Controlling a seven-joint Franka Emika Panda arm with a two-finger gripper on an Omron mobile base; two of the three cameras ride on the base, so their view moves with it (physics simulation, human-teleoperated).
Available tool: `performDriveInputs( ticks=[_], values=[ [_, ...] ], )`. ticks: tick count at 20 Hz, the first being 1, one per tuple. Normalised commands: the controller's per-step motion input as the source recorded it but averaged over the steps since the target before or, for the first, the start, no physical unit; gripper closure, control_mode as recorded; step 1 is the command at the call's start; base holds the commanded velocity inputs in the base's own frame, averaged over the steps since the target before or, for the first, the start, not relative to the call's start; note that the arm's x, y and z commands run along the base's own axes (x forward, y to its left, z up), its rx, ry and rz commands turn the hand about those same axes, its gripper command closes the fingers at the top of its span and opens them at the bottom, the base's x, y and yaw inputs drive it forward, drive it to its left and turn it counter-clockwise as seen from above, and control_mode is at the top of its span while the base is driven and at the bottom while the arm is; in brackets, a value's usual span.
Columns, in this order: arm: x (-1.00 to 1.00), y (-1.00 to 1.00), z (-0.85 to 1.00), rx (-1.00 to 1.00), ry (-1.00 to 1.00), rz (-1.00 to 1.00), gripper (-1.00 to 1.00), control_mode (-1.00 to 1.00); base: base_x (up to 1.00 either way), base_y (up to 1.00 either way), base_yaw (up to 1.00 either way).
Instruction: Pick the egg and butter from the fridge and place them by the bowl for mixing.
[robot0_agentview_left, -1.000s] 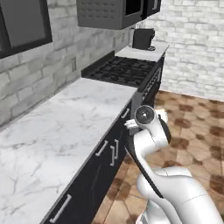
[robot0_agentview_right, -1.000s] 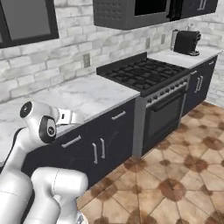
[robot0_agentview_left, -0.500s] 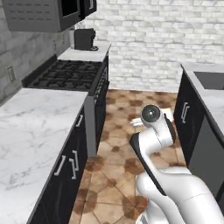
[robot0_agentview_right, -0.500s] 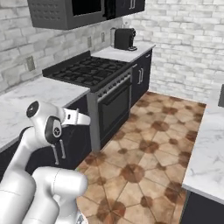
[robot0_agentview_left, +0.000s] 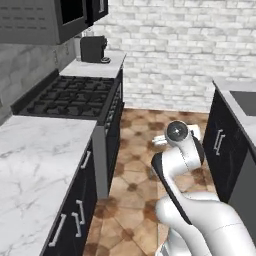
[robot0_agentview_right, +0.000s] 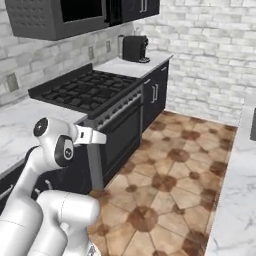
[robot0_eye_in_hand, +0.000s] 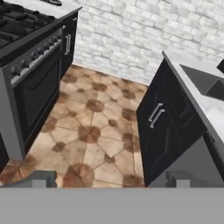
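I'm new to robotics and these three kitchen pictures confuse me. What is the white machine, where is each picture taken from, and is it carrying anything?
It is a white robot arm on a wheeled base, in a computer-rendered kitchen. Two cameras sit behind it, one on each side, looking over it at the brown tiled floor. A black gas stove and a black coffee machine stand along the white marble counter. The third camera rides on the hand; the two grey finger tips of the two-finger gripper show far apart at the bottom, open, with nothing between them. It faces dark cabinets under a sink.
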Motion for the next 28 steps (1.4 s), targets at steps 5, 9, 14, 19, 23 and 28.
performDriveInputs(
  ticks=[5,9,14,19,23,28],
  values=[
    [0.0,0.0,0.0,0.0,0.0,0.0,-1.0,1.0,1.0,0.02,-0.28],
    [0.0,0.0,0.0,0.0,0.0,0.0,-1.0,1.0,1.0,0.04,-0.29],
    [0.0,0.0,0.0,0.0,0.0,0.0,-1.0,1.0,1.0,0.15,-0.27],
    [0.0,0.0,0.0,0.0,0.0,0.0,-1.0,1.0,1.0,0.35,-0.26],
    [0.0,0.0,0.0,0.0,0.0,0.0,-1.0,1.0,1.0,0.56,-0.16],
    [0.0,0.0,0.0,0.0,0.0,0.0,-1.0,1.0,1.0,0.45,-0.03]
  ],
)
